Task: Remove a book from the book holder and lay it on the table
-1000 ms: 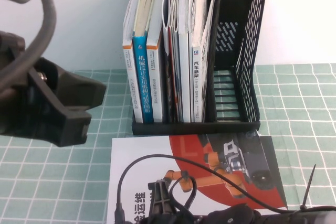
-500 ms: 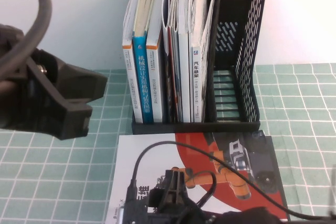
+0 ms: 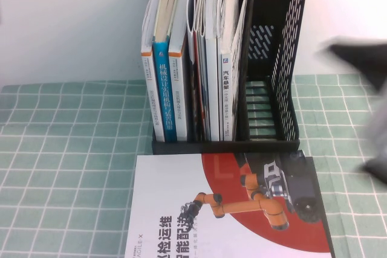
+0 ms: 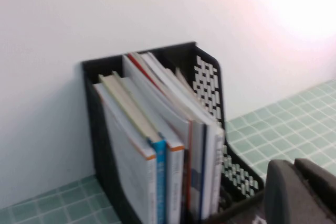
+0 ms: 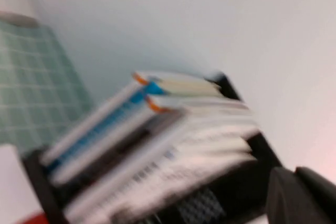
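I see both arms have pulled away; the book [image 3: 230,209] lies flat on the table [image 3: 66,149] before the book holder [image 3: 272,77]. The left gripper [image 4: 302,195] and right gripper [image 5: 302,198] barely show; both are closed and empty.

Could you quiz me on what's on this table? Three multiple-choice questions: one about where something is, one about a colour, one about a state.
1. Where is the book with the red circle?
A. flat on the table in front of the book holder
B. standing in the holder
C. held in the air

2. What colour is the holder?
A. white
B. black
C. blue

3. How is the holder's right-hand slot?
A. crammed with books
B. empty
C. covered by a lid

Answers: 1 A, it lies face up on the cloth. 2 B, its walls are black. 3 B, the bare slats show. The left claw and right claw show only at the cameras' edges.
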### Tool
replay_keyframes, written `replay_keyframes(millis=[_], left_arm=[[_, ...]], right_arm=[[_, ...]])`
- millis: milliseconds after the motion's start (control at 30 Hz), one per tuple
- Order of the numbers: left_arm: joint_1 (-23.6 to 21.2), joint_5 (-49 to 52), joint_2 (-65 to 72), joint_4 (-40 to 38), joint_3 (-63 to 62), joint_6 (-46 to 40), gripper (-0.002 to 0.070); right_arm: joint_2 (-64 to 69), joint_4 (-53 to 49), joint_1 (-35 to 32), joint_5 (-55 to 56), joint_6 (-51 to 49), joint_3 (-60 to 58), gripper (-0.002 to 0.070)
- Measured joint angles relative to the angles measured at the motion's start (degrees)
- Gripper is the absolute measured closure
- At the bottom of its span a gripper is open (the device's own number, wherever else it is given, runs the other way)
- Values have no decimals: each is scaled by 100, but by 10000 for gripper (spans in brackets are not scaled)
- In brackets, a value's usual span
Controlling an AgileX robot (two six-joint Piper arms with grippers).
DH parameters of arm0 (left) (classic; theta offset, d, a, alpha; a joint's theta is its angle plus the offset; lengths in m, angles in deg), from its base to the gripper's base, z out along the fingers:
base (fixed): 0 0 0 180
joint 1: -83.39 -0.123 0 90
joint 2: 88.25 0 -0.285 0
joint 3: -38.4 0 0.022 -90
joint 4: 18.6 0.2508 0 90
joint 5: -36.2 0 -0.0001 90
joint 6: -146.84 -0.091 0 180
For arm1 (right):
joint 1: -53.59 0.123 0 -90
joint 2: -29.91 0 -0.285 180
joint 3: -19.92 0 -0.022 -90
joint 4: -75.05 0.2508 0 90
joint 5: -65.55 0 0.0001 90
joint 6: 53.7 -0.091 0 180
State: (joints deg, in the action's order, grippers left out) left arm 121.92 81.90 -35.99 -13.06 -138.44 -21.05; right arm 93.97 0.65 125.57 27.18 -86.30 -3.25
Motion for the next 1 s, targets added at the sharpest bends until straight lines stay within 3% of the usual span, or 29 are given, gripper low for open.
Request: replay_keyframes(millis=[233, 433, 700, 1000], left_arm=[[0, 1432, -321, 1632, 0, 926, 678], [0, 2542, -476, 1352, 279, 666, 678], [0, 1359, -1591, -439, 1784, -209, 678], [0, -116, -2905, -1322, 3931, -1089, 678]], right_arm=[[-1245, 2005, 0, -2704, 2218, 584, 676], [-1997, 4030, 0, -3235, 3188, 330, 677], [-3124, 5859, 0, -1264, 3696, -1385, 678], [-3808, 5935, 0, 1022, 3765, -3665, 678]])
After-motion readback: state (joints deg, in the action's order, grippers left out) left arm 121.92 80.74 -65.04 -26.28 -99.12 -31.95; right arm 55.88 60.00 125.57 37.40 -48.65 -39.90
